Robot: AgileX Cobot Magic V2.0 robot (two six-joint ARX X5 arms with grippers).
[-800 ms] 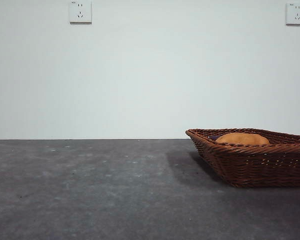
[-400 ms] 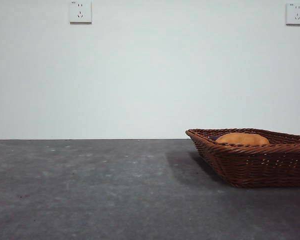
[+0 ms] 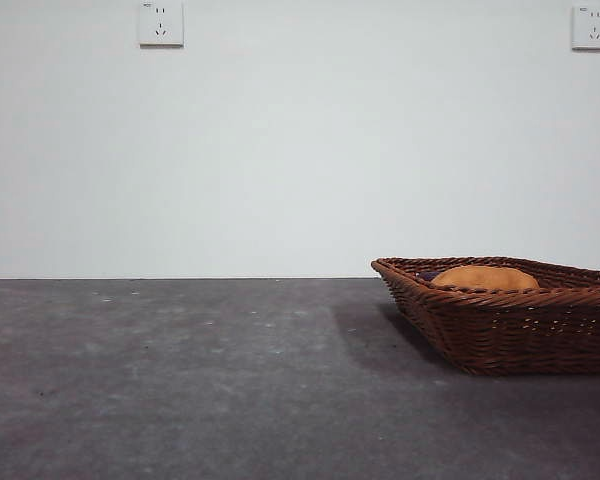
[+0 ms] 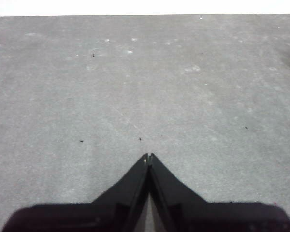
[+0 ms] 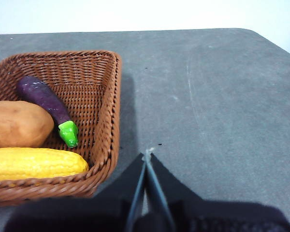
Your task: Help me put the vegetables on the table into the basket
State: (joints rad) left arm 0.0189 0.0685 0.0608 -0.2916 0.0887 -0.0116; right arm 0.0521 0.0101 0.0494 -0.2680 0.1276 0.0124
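Inside the wicker basket (image 5: 106, 104) at the desk's (image 3: 180, 380) right, purple eggplant (image 5: 46, 106), tan potato (image 5: 19, 124) and yellow piece (image 5: 36, 163) lie together, left end effector (image 4: 148, 157) and right end effector (image 5: 148, 153) both closed and empty above bare desk, no readable writing.

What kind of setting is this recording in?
Probably an indoor lab or test bench: a bare dark grey table against a plain white wall with wall sockets, and a wicker basket of toy vegetables.

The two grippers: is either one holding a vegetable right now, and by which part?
Neither. The left gripper and right gripper are shut on nothing; the eggplant, potato and yellow piece lie in the basket.
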